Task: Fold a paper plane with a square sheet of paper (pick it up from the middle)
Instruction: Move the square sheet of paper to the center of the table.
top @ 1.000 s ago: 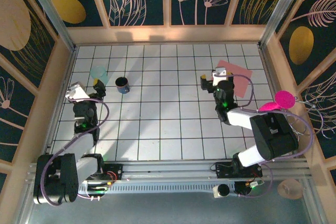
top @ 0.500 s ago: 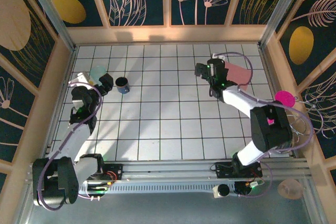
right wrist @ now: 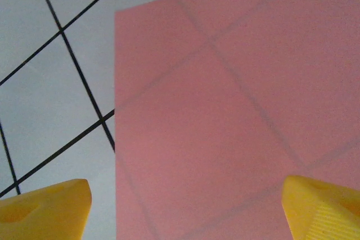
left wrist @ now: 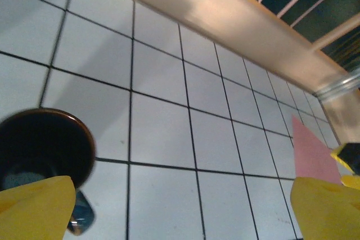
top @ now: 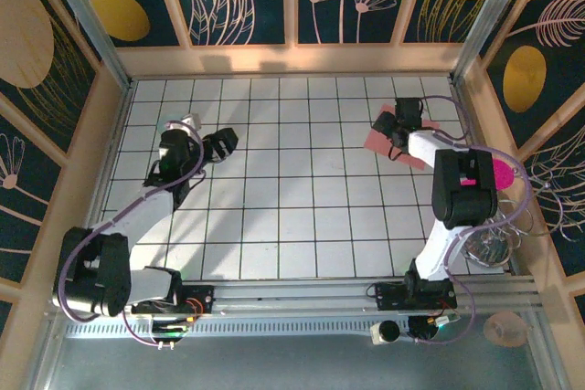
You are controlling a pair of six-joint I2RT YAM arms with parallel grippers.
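At the far right of the surface, the square sheet of paper lies flat and unfolded under the right hand, fingers apart, the left hand equally spread, so all folding seemingly remains.

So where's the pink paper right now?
In the top view, the pink paper lies flat on the table, on its far right side, directly under the right gripper.

My right claw has swung outward toward 2 o'clock and now hangs over the thin salmon-pink square sheet of paper. My left claw has moved from 9 o'clock inward and now is close by the dark round cup at 10 o'clock.
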